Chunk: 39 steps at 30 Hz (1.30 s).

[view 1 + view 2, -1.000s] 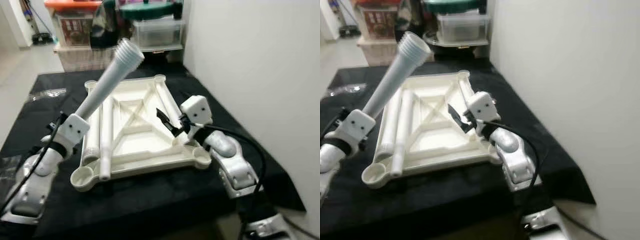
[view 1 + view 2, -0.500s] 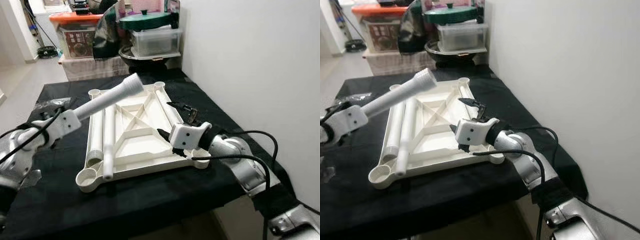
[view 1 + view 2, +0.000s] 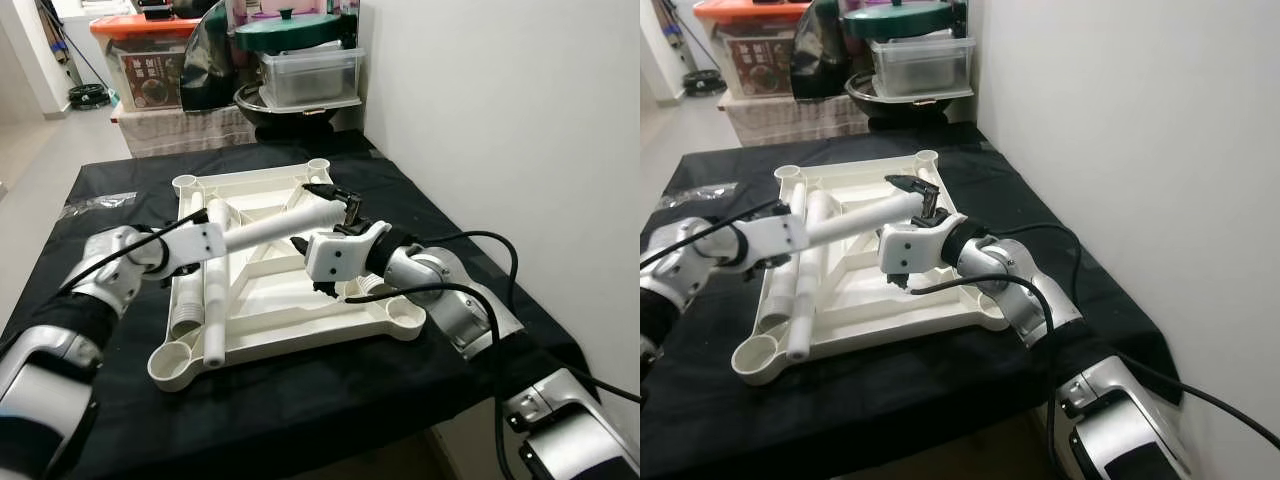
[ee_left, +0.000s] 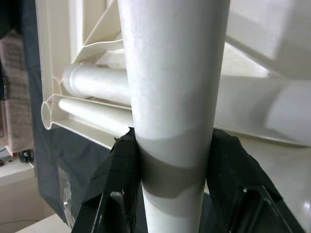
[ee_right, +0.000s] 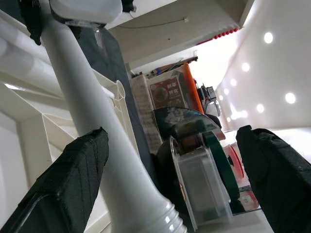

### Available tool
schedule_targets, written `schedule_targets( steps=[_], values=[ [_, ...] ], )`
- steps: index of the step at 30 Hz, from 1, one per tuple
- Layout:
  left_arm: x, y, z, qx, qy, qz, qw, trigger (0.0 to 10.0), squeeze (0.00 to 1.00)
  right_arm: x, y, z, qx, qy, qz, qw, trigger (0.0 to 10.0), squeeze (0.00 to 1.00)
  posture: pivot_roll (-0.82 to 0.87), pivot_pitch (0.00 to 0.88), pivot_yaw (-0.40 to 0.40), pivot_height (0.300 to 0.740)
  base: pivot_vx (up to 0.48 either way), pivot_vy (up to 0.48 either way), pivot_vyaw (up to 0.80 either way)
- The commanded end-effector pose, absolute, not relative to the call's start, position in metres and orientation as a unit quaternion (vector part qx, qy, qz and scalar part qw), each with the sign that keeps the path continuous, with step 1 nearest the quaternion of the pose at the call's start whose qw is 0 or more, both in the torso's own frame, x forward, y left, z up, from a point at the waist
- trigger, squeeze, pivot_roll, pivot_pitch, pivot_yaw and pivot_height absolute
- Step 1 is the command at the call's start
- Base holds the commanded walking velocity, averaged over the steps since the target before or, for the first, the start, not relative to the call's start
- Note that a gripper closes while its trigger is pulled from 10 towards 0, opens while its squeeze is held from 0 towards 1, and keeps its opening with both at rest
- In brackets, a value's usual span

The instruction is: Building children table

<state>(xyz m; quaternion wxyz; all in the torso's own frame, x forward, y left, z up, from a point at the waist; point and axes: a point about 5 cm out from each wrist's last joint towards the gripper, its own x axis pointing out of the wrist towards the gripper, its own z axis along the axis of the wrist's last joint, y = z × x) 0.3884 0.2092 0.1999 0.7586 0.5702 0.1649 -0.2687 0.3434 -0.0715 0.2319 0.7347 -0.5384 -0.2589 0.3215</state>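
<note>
Left eye view shows your left gripper (image 3: 212, 240) clamped on a white table leg (image 3: 270, 229), held low across the upturned tabletop (image 3: 262, 300) on the black cloth (image 3: 110, 190). Your right gripper (image 3: 336, 197) is spread wide around the leg's threaded end, one finger touching it. Two more legs (image 3: 213, 300) lie along the tabletop's left side. Storage bins (image 3: 150, 75) and a clear container (image 3: 308, 78) stand beyond the table.

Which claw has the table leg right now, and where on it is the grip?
The left claw is shut on the white table leg near its plain end. The right claw is open around the threaded end, holding nothing.
</note>
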Motion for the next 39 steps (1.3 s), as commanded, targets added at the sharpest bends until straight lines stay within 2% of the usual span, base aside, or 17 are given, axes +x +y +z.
schedule_targets(
  steps=[1, 8, 10, 14, 17, 21, 34, 35, 36, 37, 38, 39],
  values=[
    [0.39, 0.208, 0.203, 0.577, 0.163, -0.27, 0.753, 10.0, 0.0, 0.343, -0.067, 0.23, -0.545, -0.259, 0.328, 0.727, 10.0, 0.0, -0.02, 0.0, 0.019, 0.74, 0.0, 0.0, 0.0],
    [0.399, 0.183, 0.223, 0.593, 0.127, -0.293, 0.739, 10.0, 0.0, 0.348, -0.064, 0.215, -0.564, -0.222, 0.346, 0.716, 10.0, 0.0, -0.03, 0.0, 0.02, 0.74, 0.0, 0.0, 0.0],
    [0.403, 0.168, 0.234, 0.61, 0.106, -0.315, 0.719, 10.0, 0.0, 0.355, -0.062, 0.207, -0.577, -0.198, 0.349, 0.711, 10.0, 0.0, -0.02, 0.0, 0.014, 0.74, 0.0, 0.0, 0.0],
    [0.404, 0.159, 0.24, 0.634, 0.094, -0.333, 0.691, 10.0, 0.0, 0.363, -0.059, 0.204, -0.59, -0.184, 0.344, 0.706, 10.0, 0.0, -0.01, 0.0, 0.01, 0.74, 0.0, 0.0, 0.0],
    [0.405, 0.157, 0.241, 0.639, 0.091, -0.338, 0.685, 10.0, 0.0, 0.364, -0.059, 0.204, -0.593, -0.182, 0.341, 0.706, 10.0, 0.0, -0.01, 0.0, 0.01, 0.74, 0.0, 0.0, 0.0],
    [0.4, 0.149, 0.234, 0.644, 0.089, -0.372, 0.663, 10.0, 0.0, 0.373, -0.059, 0.21, -0.602, -0.175, 0.313, 0.714, 10.0, 0.0, -0.01, 0.0, 0.012, 0.74, 0.0, 0.0, 0.0],
    [0.395, 0.15, 0.223, 0.639, 0.099, -0.389, 0.656, 10.0, 0.0, 0.382, -0.069, 0.206, -0.623, -0.132, 0.29, 0.715, 10.0, 0.0, -0.01, 0.0, 0.008, 0.74, 0.0, 0.0, 0.0],
    [0.396, 0.15, 0.223, 0.636, 0.099, -0.39, 0.658, 10.0, 0.0, 0.383, -0.073, 0.201, -0.63, -0.111, 0.292, 0.711, 9.4, 0.0, -0.01, 0.0, 0.007, 0.74, 0.0, 0.0, 0.0],
    [0.398, 0.149, 0.227, 0.634, 0.094, -0.385, 0.664, 10.0, 0.0, 0.384, -0.076, 0.195, -0.636, -0.092, 0.299, 0.705, 3.9, 0.0, -0.02, 0.0, 0.009, 0.74, 0.0, 0.0, 0.0],
    [0.398, 0.149, 0.227, 0.634, 0.094, -0.385, 0.664, 10.0, 0.0, 0.384, -0.076, 0.195, -0.636, -0.092, 0.299, 0.705, 3.9, 0.0, -0.02, 0.0, 0.009, 0.74, 0.0, 0.0, 0.0],
    [0.399, 0.149, 0.231, 0.632, 0.091, -0.381, 0.669, 10.0, 0.0, 0.384, -0.078, 0.192, -0.638, -0.08, 0.306, 0.702, 0.0, 0.0, -0.02, 0.0, 0.009, 0.74, 0.0, 0.0, 0.0],
    [0.401, 0.148, 0.234, 0.631, 0.086, -0.376, 0.673, 10.0, 0.0, 0.384, -0.078, 0.189, -0.639, -0.072, 0.314, 0.698, 0.0, 0.0, -0.02, 0.0, 0.008, 0.74, 0.0, 0.0, 0.0]
  ],
)
